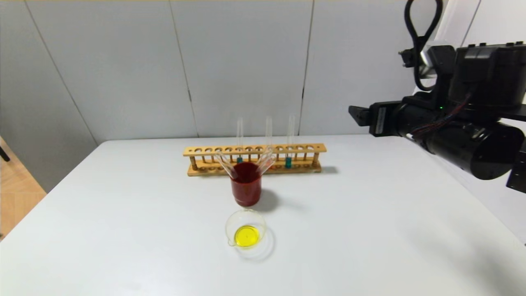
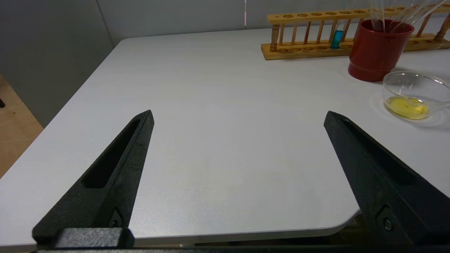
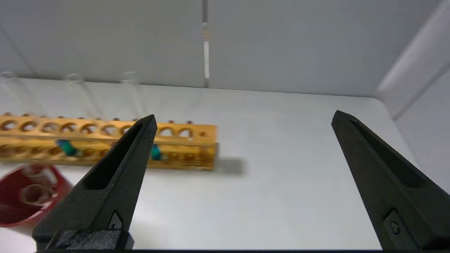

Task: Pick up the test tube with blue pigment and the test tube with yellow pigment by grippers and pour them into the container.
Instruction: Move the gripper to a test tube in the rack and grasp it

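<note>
The test tube with blue pigment (image 1: 288, 162) stands upright towards the right end of the wooden rack (image 1: 254, 150); in the right wrist view its teal liquid (image 3: 155, 151) shows beside one finger. No test tube with yellow pigment is in view. Yellow liquid lies in the container (image 1: 245, 228), a clear glass dish in front of the red cup. My right gripper (image 3: 245, 117) hangs open and empty, high and off to the right of the rack. My left gripper (image 2: 239, 113) is open and empty over the table's near left corner, left of the container (image 2: 415, 88).
A dark-red cup (image 1: 246, 185) holding several empty tubes stands between rack and dish. A second tube with darker blue liquid (image 1: 239, 159) sits left of the rack's middle, a tube (image 1: 268, 131) with a little red liquid beside it. My right arm (image 1: 452, 123) reaches in from the right.
</note>
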`<state>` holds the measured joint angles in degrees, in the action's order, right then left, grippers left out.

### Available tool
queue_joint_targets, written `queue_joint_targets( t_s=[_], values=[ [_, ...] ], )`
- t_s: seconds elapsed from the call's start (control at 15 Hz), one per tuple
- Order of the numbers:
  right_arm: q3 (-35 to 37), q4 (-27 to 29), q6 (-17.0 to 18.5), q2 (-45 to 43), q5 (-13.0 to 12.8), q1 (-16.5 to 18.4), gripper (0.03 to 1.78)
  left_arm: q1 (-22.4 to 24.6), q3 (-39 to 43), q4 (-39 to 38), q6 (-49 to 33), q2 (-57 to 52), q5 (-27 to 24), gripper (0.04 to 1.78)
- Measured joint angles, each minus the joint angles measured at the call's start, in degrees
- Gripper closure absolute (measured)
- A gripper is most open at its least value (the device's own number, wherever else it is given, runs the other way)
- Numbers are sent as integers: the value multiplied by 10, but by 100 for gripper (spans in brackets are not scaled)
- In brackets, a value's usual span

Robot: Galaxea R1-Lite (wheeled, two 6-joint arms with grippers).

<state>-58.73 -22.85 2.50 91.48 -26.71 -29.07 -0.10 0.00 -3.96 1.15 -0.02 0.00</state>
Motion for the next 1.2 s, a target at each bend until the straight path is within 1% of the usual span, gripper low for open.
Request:
queue_joint_targets(
  t_s=[0.27,0.4,0.53,0.87,1.2],
  values=[
    [36,-1,8,-39,-1,41,7,0,0,0,0,0,0,11],
    [55,-7,15,-51,-1,51,7,0,0,0,0,0,0,11],
    [77,-26,20,-61,0,60,7,0,0,0,0,0,0,11],
    [127,-72,22,-70,1,67,7,0,0,0,0,0,0,11],
    [132,-78,19,-65,9,67,7,0,0,0,0,0,0,11]
  ],
)
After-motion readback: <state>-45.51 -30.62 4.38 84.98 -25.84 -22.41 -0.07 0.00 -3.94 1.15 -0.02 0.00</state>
